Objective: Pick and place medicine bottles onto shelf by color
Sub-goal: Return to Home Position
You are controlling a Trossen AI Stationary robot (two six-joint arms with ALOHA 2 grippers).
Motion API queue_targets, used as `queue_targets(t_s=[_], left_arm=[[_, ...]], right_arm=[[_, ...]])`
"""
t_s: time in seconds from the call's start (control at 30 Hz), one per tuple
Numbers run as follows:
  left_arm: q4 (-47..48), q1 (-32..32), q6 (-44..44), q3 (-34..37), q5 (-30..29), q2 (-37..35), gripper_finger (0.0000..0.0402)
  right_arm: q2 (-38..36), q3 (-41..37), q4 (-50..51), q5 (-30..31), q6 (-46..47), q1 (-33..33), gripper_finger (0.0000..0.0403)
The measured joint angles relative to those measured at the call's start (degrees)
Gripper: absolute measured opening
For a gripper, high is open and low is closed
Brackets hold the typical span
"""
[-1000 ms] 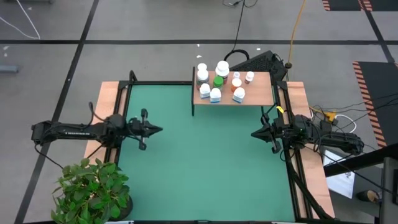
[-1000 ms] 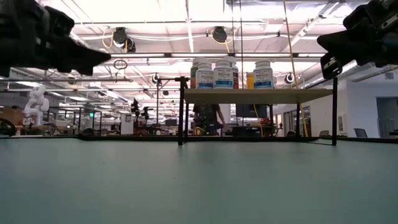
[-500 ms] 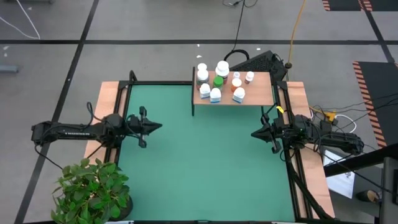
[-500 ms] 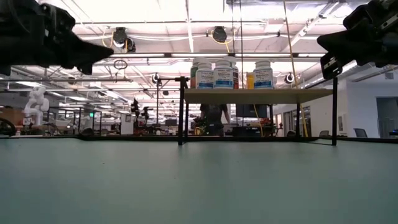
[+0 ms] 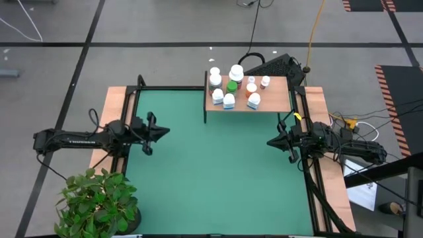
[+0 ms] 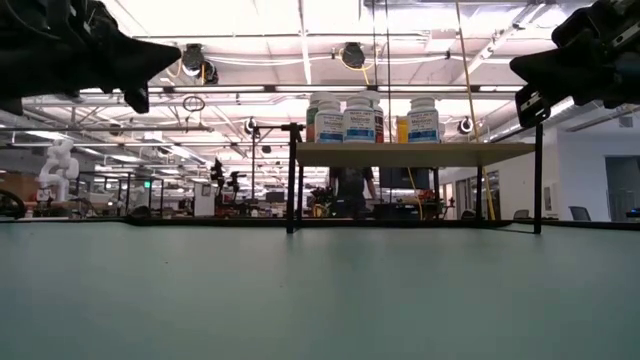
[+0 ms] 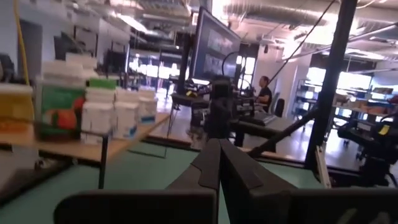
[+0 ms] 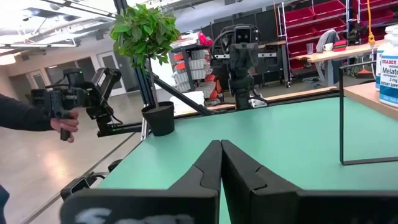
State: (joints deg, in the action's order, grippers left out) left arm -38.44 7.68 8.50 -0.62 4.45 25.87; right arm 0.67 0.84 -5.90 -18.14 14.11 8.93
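From above, find the medicine bottles (image 5: 232,87) bunched on the shelf (image 5: 279,100), toward the left arm's end of it, at the far edge of the green table (image 5: 218,178): white caps close together, one green body and one orange among them. Find no bottle down on the green itself. Locate the left gripper (image 5: 160,131) over the table's left side and the right gripper (image 5: 271,141) over its right side, both pointing inward, both well apart from the shelf, neither carrying anything. Note a potted plant (image 5: 99,201) at the near left corner. At table height, see the bottles (image 6: 365,120) upright in a row on the shelf (image 6: 420,154), raised on thin black legs, with the left gripper (image 6: 160,58) and the right gripper (image 6: 525,72) hanging high at either side. Through the left wrist, read the fingers (image 7: 205,171) pressed together on nothing, with bottles (image 7: 93,112) on the shelf (image 7: 62,146) nearby. Through the right wrist, read the same: fingers (image 8: 205,168) closed tip to tip, empty, one labelled bottle (image 8: 390,62) at the shelf's corner. Judge the bottles light, stiff and smooth-sided, easily toppled, and crowded enough to knock neighbours. For any further pick, take hold across the round body just under the cap, squarely, with a moderate squeeze. Judge the sorting done or nearly so.
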Motion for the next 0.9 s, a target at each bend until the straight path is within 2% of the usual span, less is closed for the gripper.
queue_targets(t_s=[0.17, 0.27, 0.37, 0.47, 0.57, 0.9], left_arm=[[1.97, -0.23, 4.05, 0.00, 0.70, 0.00, 0.0005], [3.68, -1.15, 3.47, 0.00, 4.53, -0.03, 0.0003], [9.66, -3.41, 4.57, 0.00, 6.73, 0.00, 0.0002], [13.40, -5.70, 3.76, 0.01, 5.85, 0.00, 0.0004], [13.31, -7.00, 2.77, 0.02, 4.68, 0.00, 0.0011], [13.36, -7.13, -3.56, 0.02, 4.50, 0.00, 0.0018]], right_arm=[[0.00, 0.00, 0.01, 0.01, 0.00, -0.01, 0.0000], [0.00, 0.00, 0.03, -0.01, 0.00, 0.00, 0.0000], [0.00, 0.00, 0.03, 0.00, 0.00, 0.00, 0.0000], [0.00, -0.02, 0.03, -0.01, 0.00, 0.00, 0.0000], [0.00, -0.02, 0.03, -0.01, 0.00, 0.00, 0.0000], [0.00, -0.04, 0.03, 0.00, 0.00, 0.00, 0.0000]])
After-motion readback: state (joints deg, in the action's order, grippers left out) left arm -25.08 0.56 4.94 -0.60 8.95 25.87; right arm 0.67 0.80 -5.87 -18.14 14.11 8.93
